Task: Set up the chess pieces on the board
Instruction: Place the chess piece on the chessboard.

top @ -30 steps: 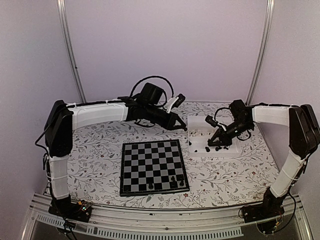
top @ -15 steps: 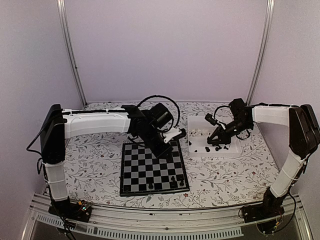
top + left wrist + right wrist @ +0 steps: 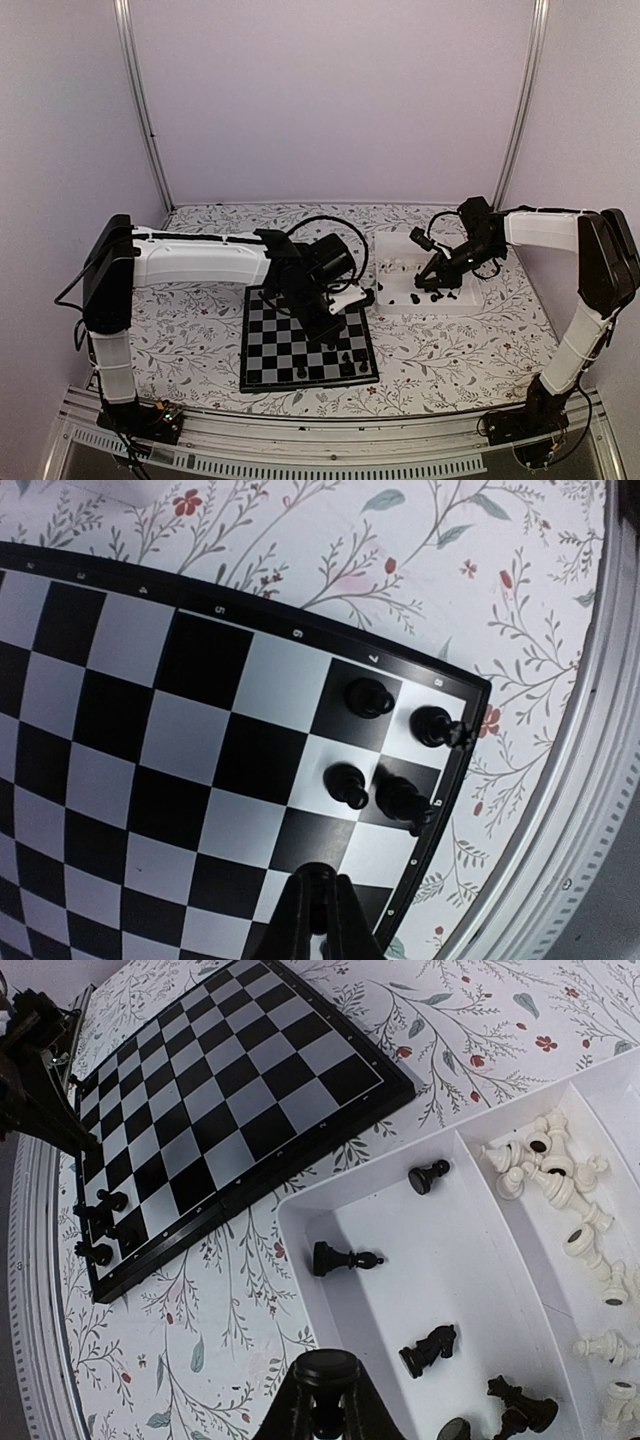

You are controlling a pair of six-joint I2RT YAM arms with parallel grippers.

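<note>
Left gripper (image 3: 333, 322): hangs low over the right half of the board (image 3: 290, 350). In its wrist view the fingers (image 3: 300, 920) close to a dark point with only a thin slit between them. It is black on black, so I cannot tell whether a piece is pinched there.
Right gripper (image 3: 432, 281): above the white tray (image 3: 455, 305), over the compartment with dark pieces. Its fingers (image 3: 290, 1410) converge under a rounded dark cap. Whether that cap is a held piece or the fingertips themselves is unclear.
Board: flat on the floral tablecloth (image 3: 200, 330), just left of the tray; the left arm hides part of its far edge from above.
Black pieces on the board (image 3: 368, 696): four, upright, clustered in the near right corner by the border marks 7 and 8, and at least one more farther along the near edge; their types are hard to make out.
Black pieces in the tray (image 3: 345, 1258): loose, several on their sides; those nearest the gripper are cut off.
White pieces (image 3: 555, 1175): heaped in the neighbouring compartment and running off the frame edge.
</note>
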